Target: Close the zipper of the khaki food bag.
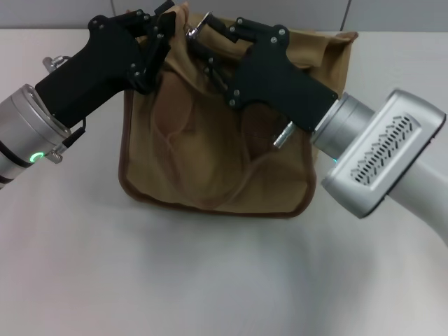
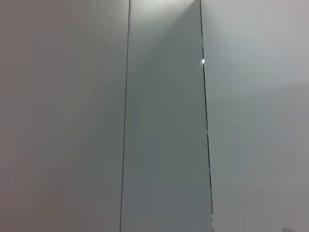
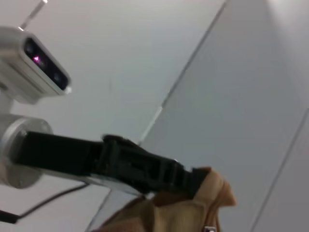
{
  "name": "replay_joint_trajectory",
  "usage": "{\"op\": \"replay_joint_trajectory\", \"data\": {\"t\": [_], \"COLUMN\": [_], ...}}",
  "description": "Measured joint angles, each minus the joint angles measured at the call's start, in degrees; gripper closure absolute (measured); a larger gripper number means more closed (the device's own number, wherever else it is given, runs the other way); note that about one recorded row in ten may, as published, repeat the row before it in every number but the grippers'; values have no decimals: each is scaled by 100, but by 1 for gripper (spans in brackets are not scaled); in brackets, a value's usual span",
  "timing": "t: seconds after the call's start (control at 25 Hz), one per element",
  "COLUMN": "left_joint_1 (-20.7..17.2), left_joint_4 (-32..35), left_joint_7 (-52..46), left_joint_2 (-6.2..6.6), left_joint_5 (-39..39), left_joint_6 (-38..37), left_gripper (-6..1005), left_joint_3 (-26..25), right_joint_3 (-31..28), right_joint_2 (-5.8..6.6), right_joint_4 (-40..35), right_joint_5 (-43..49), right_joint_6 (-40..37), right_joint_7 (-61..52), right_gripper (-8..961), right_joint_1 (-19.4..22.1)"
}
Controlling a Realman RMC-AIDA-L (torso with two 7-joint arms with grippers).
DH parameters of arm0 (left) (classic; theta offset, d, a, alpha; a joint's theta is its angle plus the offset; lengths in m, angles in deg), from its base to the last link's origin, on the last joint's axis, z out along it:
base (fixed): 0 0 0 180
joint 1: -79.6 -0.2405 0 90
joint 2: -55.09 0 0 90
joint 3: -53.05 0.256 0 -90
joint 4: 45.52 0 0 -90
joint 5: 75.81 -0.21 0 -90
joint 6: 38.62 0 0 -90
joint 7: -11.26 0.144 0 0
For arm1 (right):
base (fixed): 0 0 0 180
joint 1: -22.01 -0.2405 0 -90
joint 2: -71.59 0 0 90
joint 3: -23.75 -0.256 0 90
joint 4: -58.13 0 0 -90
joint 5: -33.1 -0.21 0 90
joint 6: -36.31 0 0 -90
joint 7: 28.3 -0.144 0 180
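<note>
Left gripper [image 1: 157, 38] is clamped on the top left corner of the khaki food bag [image 1: 217, 140], bunching the fabric up; you can see the same pinch in the right wrist view [image 3: 193, 181]. Right gripper [image 1: 206, 38] sits just beside it at the bag's top edge, part open around the zipper [image 1: 195, 29] pull. Bag stands upright on the white table [image 1: 210, 280] under both.

White tabletop [image 1: 210, 280]; pale panelled wall [image 2: 164, 121] behind.
</note>
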Motion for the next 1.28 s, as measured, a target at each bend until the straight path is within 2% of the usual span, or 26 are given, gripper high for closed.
{"op": "replay_joint_trajectory", "data": {"t": [0.16,0.4,0.96,1.08,1.28], "left_joint_1": [-13,-35,-54,-52,-47], "left_joint_4": [-5,-9,-9,-8,-8], "left_joint_7": [0,0,-1,-1,0], "left_joint_2": [0,0,0,0,0], "left_joint_5": [1,8,8,8,9], "left_joint_6": [-20,-40,-36,-34,-33], "left_gripper": [924,922,915,914,912], "left_joint_3": [0,1,0,0,0], "right_joint_3": [-88,-437,-492,-613,-820], "right_joint_2": [1,0,0,0,0], "right_joint_4": [21,53,109,257,287], "right_joint_5": [50,632,793,899,910], "right_joint_6": [-9,-281,13,24,116], "right_joint_7": [0,0,129,540,583], "right_gripper": [660,660,659,659,658], "right_joint_1": [39,246,71,104,156]}}
